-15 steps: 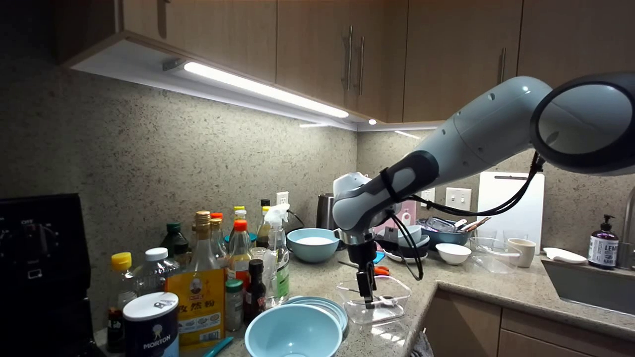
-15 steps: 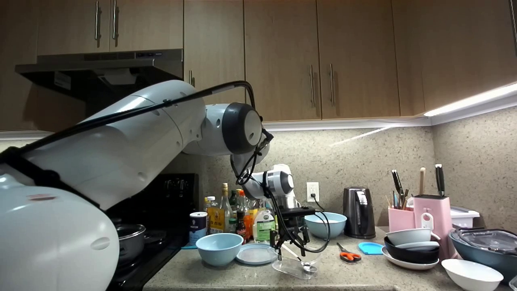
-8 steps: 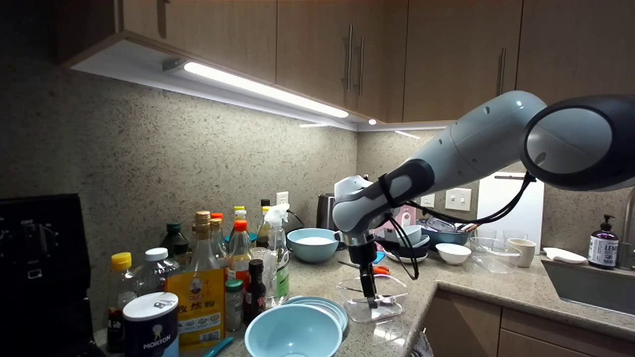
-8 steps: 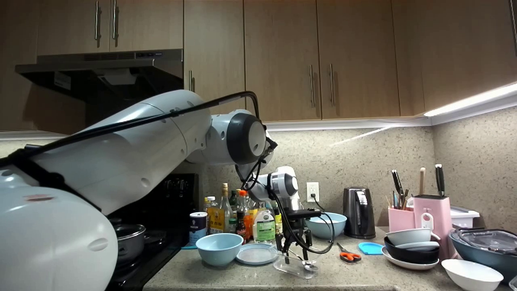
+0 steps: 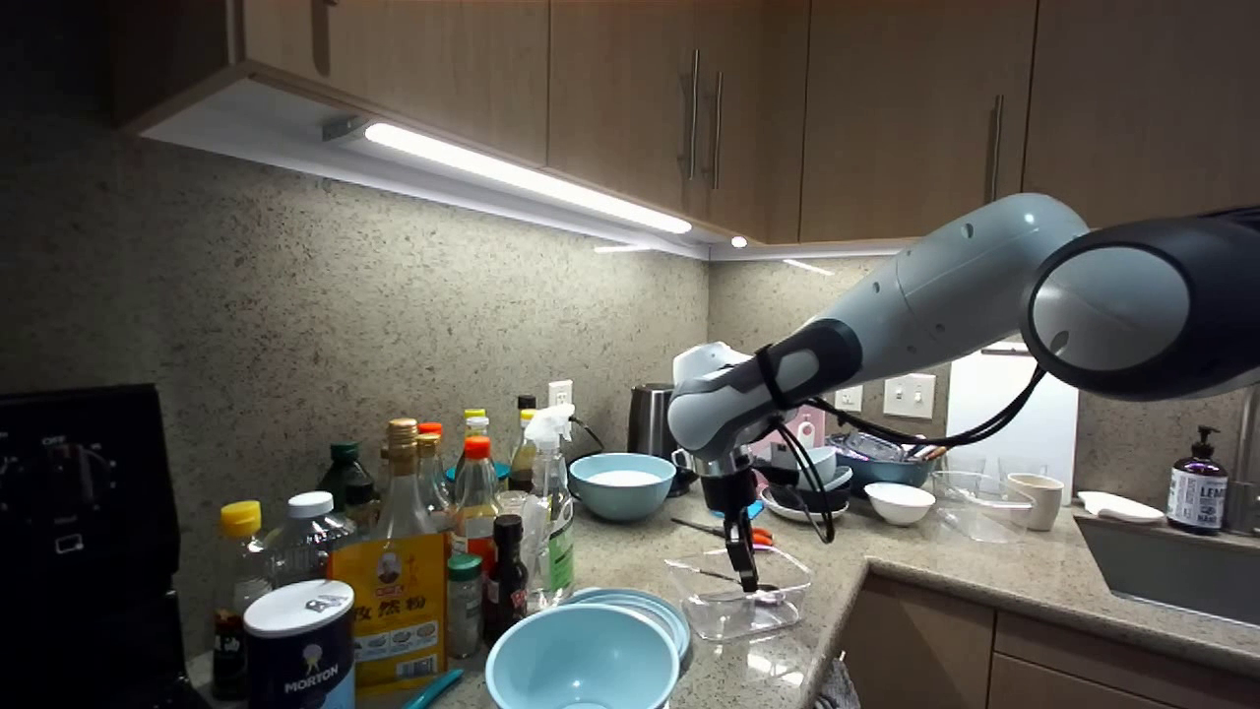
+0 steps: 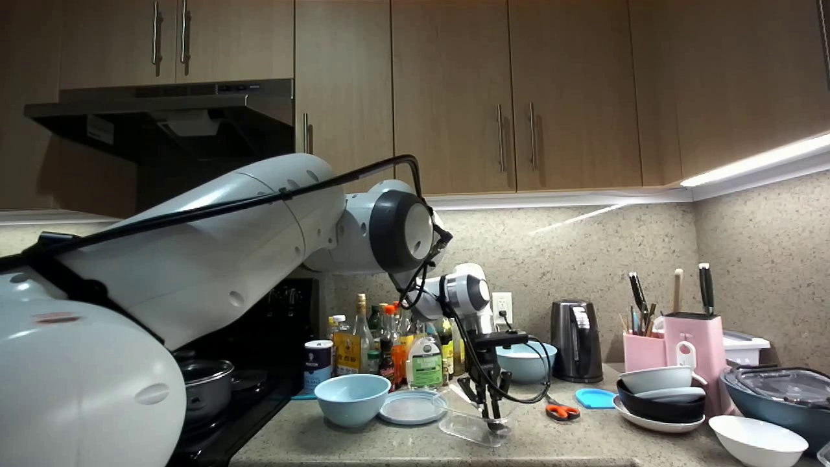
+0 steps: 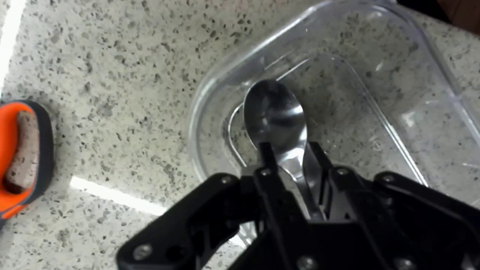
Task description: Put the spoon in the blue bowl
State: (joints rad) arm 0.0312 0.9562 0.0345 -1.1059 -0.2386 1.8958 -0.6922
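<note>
Spoon [image 7: 275, 116] is seen in the wrist view inside the clear container [image 7: 208, 93], its rounded end turned toward a curved corner and most of its handle hidden by the pincer [image 7: 291, 150]. The spoon's neck is flanked by the black fingers [image 7: 267, 159], which are held slightly parted; a narrow gap can be seen beside the handle, though whether the metal is touched on either side cannot be told. In both exterior views the pincer is shown tilted and pointed down into the container. The blue bowl [image 6: 352, 410] is set on the speckled counter [image 6: 389, 447], well apart from the spoon, and between bowl and container a flat round piece [image 6: 413, 410] in pale blue is laid. Near the container, scissors [image 7: 7, 135] are placed, their orange handle partly cut off in the wrist view. In both exterior views, a further pale-blue bowl [image 6: 528, 371] is stood near the dark kettle [image 6: 570, 350]. Behind the blue bowl, in an exterior view, bottles [image 6: 388, 340] are crowded together near a white-topped dark canister [image 6: 318, 364].
</note>
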